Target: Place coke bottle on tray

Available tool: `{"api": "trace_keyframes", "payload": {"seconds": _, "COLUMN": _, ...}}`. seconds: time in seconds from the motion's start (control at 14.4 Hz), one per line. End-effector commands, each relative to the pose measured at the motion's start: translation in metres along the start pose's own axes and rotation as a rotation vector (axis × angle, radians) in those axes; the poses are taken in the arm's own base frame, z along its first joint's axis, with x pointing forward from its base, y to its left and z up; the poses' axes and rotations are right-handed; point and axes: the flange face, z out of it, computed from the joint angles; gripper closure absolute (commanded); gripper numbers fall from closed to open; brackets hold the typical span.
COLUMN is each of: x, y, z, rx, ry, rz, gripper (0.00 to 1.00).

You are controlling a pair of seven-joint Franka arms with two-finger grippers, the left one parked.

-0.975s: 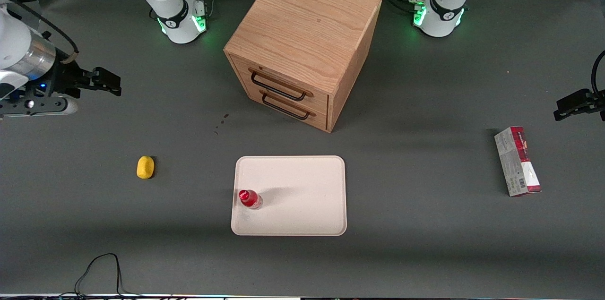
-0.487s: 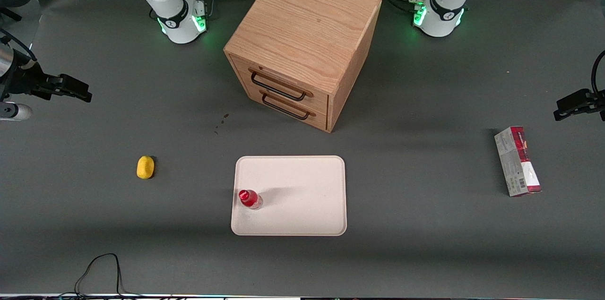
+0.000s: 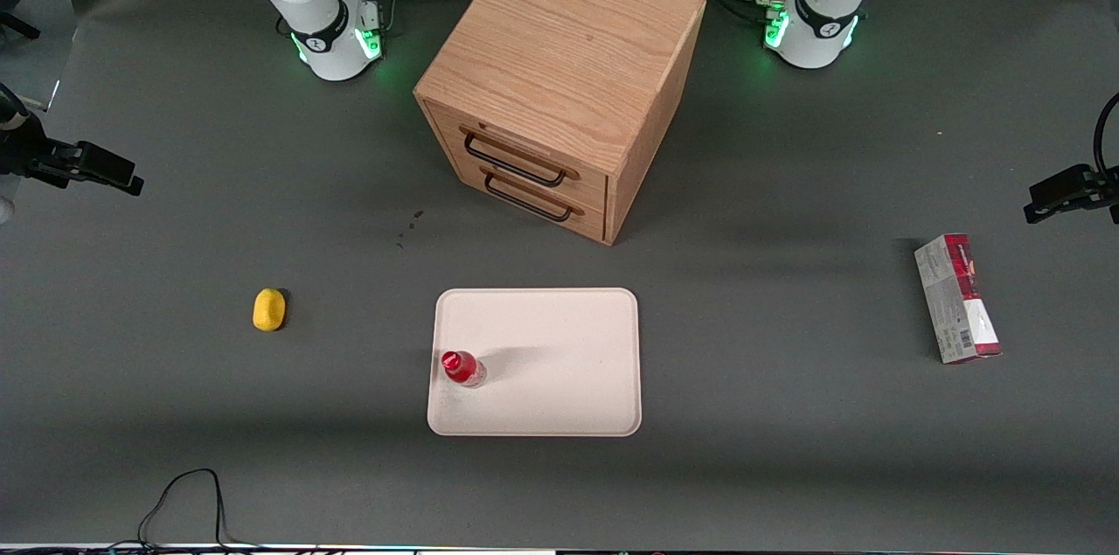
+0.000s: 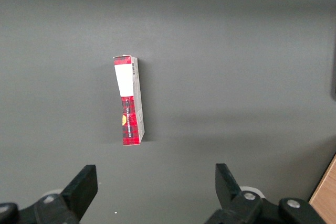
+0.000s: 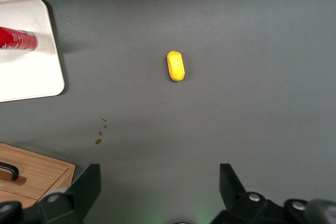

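The coke bottle stands upright on the cream tray, close to the tray's edge on the working arm's side. The right wrist view also catches the red coke bottle on a corner of the tray. My gripper hangs high at the working arm's end of the table, well away from the tray and farther from the camera than it. Its fingers stand wide apart with only bare table between them, so the gripper is open and holds nothing.
A yellow lemon-shaped lump lies on the table between the tray and my gripper. The wooden drawer cabinet stands farther from the camera than the tray. A red-and-grey carton lies toward the parked arm's end. A black cable loops near the front edge.
My gripper has drawn back toward the working arm's end of the table, most of the arm leaving the front view. The bottle and tray have not moved.
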Motion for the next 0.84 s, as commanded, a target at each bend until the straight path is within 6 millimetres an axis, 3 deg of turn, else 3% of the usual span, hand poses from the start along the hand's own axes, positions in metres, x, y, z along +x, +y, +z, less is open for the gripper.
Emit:
{"api": "trace_keyframes", "payload": {"seconds": 0.0, "x": 0.0069, "y": 0.0014, "z": 0.0009, "rx": 0.011, "ry": 0.012, "rz": -0.055, "gripper": 0.00}}
{"api": "trace_keyframes", "payload": {"seconds": 0.77, "x": 0.0061, "y": 0.0041, "z": 0.0003, "rx": 0.010, "ry": 0.006, "rz": -0.045, "gripper": 0.00}}
